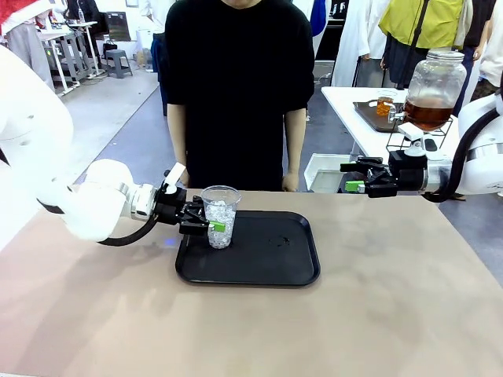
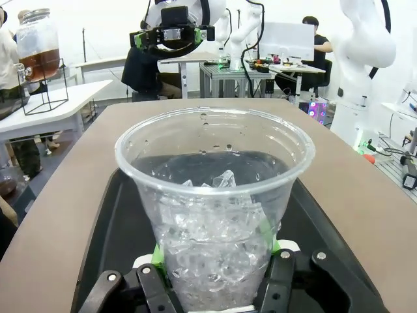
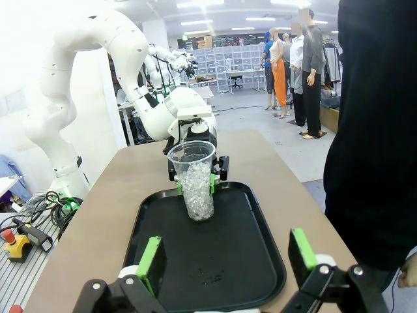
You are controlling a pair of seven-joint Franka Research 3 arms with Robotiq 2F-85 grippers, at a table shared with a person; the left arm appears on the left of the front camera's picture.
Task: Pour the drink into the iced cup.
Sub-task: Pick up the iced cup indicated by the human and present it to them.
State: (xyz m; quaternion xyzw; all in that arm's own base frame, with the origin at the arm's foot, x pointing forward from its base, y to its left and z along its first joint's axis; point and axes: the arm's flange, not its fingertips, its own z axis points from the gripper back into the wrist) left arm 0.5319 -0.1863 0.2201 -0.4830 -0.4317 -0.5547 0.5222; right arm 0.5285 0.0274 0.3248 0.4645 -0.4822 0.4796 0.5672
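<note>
- The drink [image 1: 428, 116] is an amber-brown liquid that fills the lower part of a large clear dispenser jar [image 1: 434, 78]. The jar rests on a black wire stand on a white side table [image 1: 354, 106], beyond the far right corner of the tabletop [image 1: 393, 314].
- A person in a black shirt [image 1: 236, 86] stands at the far edge of the tabletop, behind the tray.
- A black tray [image 1: 267, 259] lies near the middle of the tabletop, closer to the far edge.
- The right gripper [image 1: 352, 177] is held above the far edge of the tabletop, right of the tray. Its fingers are spread wide with nothing between them.
- The left gripper [image 1: 212, 225] reaches in over the tray's left edge. Its green pads [image 2: 158, 255] press on both sides of the iced cup's lower part and clasp it.
- The iced cup [image 1: 221, 216], clear plastic and filled with ice cubes, stands upright on the tray near its left edge.
</note>
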